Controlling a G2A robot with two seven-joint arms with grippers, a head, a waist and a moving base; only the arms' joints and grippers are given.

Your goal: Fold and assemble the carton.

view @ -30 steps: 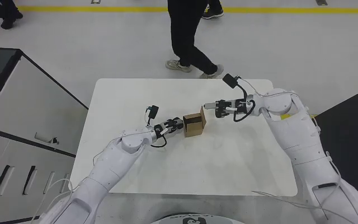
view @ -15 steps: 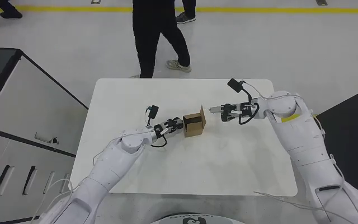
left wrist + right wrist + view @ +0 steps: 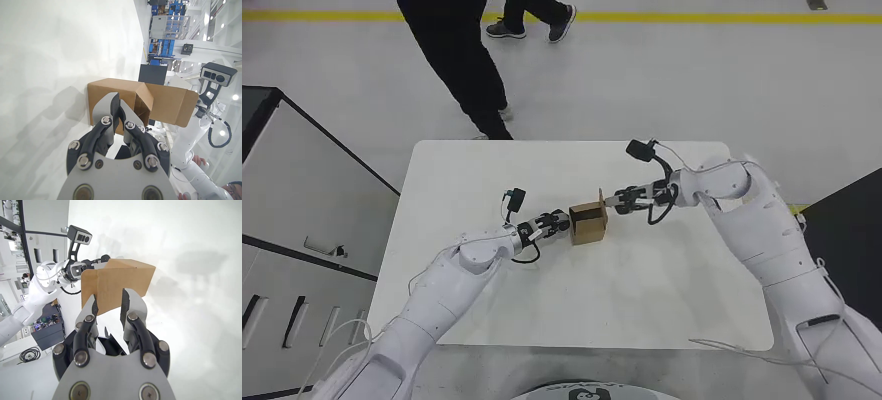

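Note:
A small brown carton point(image 3: 587, 226) stands near the middle of the white table, its top open and one flap point(image 3: 603, 198) raised on the side toward the right arm. My left gripper point(image 3: 562, 224) is shut, its tips against the carton's side wall point(image 3: 102, 94) beside the open end. In the left wrist view an inner flap point(image 3: 144, 96) is folded inward. My right gripper point(image 3: 614, 200) is open at the raised flap, and the carton's wall point(image 3: 117, 285) lies just beyond its fingertips point(image 3: 125, 300). Nothing is clamped between them.
The white table point(image 3: 642, 300) has bare surface all around the carton. A grey cabinet point(image 3: 302, 200) stands off the table's left side and a dark panel point(image 3: 857, 230) off its right. The floor lies beyond the far edge.
My right gripper has drawn back slightly and then moved in to the carton's raised flap. The left arm and the carton have stayed in place.

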